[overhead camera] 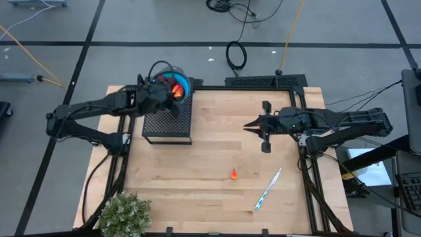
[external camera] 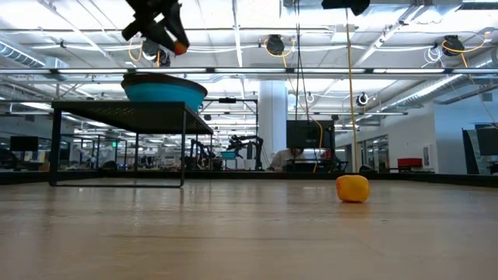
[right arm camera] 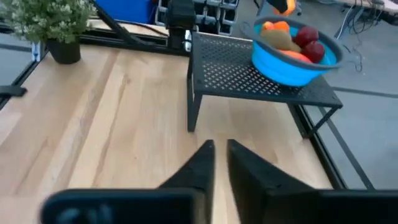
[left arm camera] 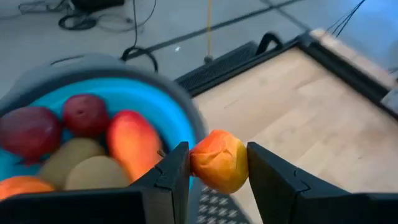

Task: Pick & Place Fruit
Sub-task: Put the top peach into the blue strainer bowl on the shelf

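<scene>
The left gripper pinches a small, rounded orange fruit between its two dark angular fingers, holding it above the rim of a blue bowl. The smooth, shallow bowl sits on a black perforated metal stand at the far left of the pale wood-plank table. Inside the bowl, the left wrist view shows two glossy dark red balls, one elongated red-orange piece, two matte brown-green ovals and part of one more orange piece at the edge. One tiny orange fruit lies alone on the bare wood near the table's middle, toward the near side. A thin white-and-blue knife lies just to its right. One bushy green plant stands at the near left corner. The right gripper hangs over the right half of the table, its tapered fingers nearly pressed together on nothing.
</scene>
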`<control>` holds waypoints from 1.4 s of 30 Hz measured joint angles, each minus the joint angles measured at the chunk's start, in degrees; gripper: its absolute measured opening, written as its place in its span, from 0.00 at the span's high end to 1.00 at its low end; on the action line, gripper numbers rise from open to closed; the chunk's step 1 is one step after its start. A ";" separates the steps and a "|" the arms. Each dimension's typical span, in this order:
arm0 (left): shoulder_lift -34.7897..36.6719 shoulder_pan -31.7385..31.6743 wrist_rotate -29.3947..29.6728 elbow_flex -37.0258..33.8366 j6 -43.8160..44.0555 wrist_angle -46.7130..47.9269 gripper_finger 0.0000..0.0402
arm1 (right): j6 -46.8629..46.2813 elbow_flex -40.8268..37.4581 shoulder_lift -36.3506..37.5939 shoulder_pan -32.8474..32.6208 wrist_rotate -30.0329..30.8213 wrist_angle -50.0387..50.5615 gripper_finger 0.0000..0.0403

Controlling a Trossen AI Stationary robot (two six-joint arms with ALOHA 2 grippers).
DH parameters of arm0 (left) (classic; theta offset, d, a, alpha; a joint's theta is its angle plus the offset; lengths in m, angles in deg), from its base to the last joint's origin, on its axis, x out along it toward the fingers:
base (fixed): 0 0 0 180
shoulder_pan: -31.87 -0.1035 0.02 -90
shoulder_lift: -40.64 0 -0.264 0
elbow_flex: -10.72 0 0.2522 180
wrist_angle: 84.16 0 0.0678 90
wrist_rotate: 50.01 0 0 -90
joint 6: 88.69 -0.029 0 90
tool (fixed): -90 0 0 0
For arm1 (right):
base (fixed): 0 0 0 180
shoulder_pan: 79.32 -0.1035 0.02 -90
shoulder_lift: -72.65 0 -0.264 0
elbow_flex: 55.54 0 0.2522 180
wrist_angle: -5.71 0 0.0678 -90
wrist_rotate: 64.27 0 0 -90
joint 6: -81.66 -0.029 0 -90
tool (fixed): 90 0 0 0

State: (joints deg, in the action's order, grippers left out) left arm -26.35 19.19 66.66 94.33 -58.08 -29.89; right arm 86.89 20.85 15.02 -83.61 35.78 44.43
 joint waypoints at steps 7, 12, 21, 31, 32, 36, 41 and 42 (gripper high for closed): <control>-0.12 -8.11 -5.58 0.00 -5.16 2.94 0.66 | 1.25 0.00 4.01 1.46 -6.12 1.06 0.97; -0.14 -12.96 -9.06 0.00 -9.97 3.04 0.66 | 1.25 0.00 6.06 1.70 -5.47 1.02 1.00; -4.15 -17.39 -11.13 0.00 -16.90 3.96 0.66 | 1.25 0.00 6.21 1.70 -5.16 -0.46 1.00; -6.14 -17.96 -11.66 -0.04 -18.51 6.83 0.66 | -1.41 0.00 5.41 1.70 -2.30 -0.50 1.00; -6.14 -17.96 -11.64 -0.04 -18.51 7.15 0.66 | -1.39 0.00 5.40 1.70 -2.34 -0.50 1.00; -6.16 -17.99 -11.36 -0.04 -18.96 7.74 0.66 | -1.49 0.00 5.42 1.70 -2.34 -0.54 1.00; -6.16 -18.00 -11.30 -0.04 -20.47 7.86 0.65 | -1.54 0.00 5.42 1.70 -2.36 -0.76 1.00; -6.16 -18.00 -11.44 -0.04 -20.46 7.86 0.64 | -1.54 0.00 5.42 1.70 -2.40 -0.76 1.00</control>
State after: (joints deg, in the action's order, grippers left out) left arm -32.51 1.19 55.21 94.29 -78.54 -22.03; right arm 85.35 20.85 20.44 -81.91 33.38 43.67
